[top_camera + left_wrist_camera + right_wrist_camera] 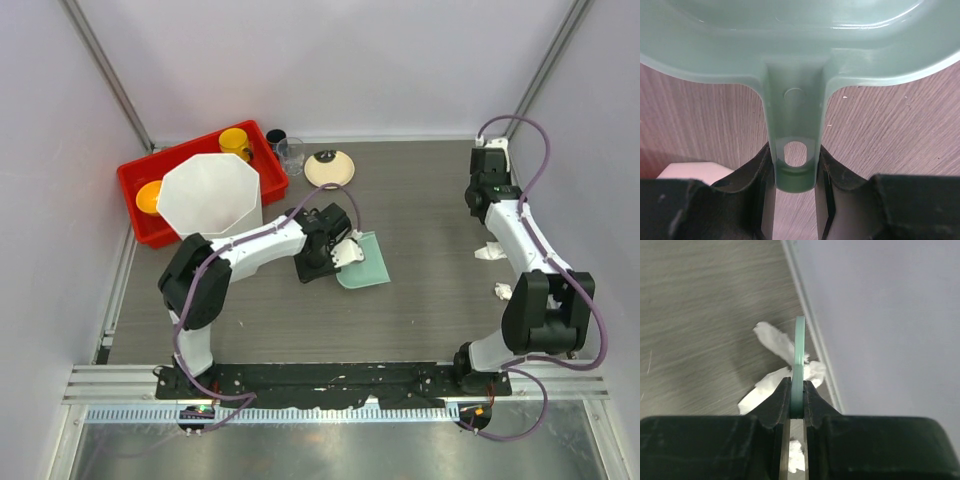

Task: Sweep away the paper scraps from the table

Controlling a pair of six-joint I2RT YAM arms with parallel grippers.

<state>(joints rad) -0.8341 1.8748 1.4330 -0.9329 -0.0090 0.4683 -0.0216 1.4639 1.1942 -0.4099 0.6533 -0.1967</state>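
A pale green dustpan (368,263) lies on the table (420,210) near the middle. My left gripper (328,256) is shut on its handle (795,150), and the pan's rim fills the top of the left wrist view. Two paper scraps (490,252) (503,291) lie by the right wall under my right arm. My right gripper (798,395) is shut on a thin green tool (799,347), seen edge-on. The tool stands over white paper scraps (774,341) (759,390) close to the wall. A further scrap (796,457) shows between the fingers.
At the back left stands a red tray (135,175) holding two yellow cups, with a tall white bin (210,195) in front of it. A dark cup (276,137), a clear glass (291,152) and a cream plate (329,167) sit behind the dustpan. Pale walls enclose the table.
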